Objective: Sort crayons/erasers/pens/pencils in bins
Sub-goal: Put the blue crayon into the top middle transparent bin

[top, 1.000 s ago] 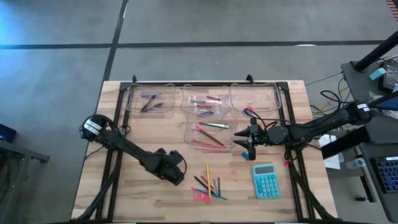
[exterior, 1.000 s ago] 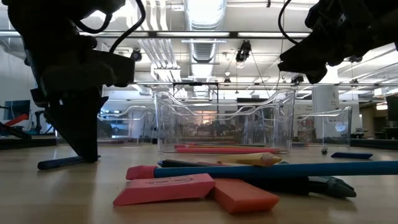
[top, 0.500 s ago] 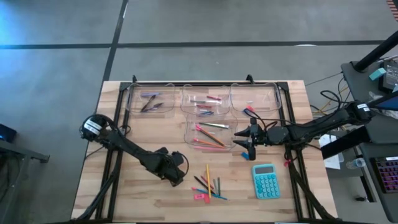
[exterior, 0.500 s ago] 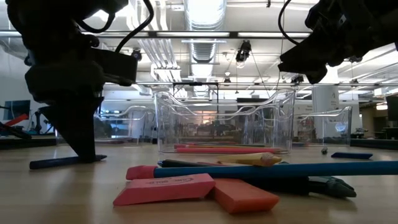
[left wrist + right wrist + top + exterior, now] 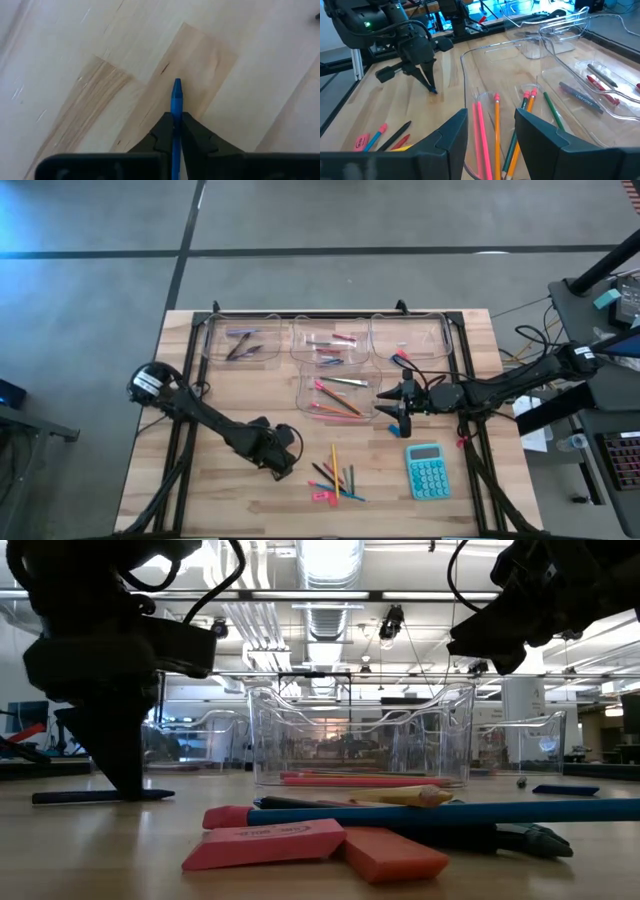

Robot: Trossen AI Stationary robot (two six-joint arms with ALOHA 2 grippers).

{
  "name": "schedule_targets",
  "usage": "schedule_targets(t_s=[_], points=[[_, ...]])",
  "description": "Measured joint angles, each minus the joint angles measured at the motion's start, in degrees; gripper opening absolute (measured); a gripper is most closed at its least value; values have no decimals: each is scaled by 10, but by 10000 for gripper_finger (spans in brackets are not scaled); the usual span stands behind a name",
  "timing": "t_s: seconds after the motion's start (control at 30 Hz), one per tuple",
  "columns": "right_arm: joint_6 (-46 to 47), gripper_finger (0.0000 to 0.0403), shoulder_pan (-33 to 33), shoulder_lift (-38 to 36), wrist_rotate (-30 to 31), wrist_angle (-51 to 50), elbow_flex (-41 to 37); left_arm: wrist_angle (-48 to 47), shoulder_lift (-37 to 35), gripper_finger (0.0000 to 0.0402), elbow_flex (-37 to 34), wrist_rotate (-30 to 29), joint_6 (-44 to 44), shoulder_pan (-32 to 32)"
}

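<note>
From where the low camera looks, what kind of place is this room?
Probably a robotics lab or workshop: exposed ceiling ducts and strip lights overhead, more equipment benches behind, and a wooden table with two robot arms sorting stationery into clear bins.

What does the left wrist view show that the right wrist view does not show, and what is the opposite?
Only the left wrist view shows that the left gripper is shut on a blue crayon, lying along the wooden table. Only the right wrist view shows the open right gripper above the bin of pencils, other bins with items behind, and loose sticks on the table. Both show the left gripper low at the tabletop.
</note>
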Motion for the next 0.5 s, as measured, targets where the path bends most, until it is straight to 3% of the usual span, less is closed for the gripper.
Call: schedule_targets(t_s=[0.5], points=[[0,153,0,0,0,0,0,-9,-76,2,0,-75,41,1]])
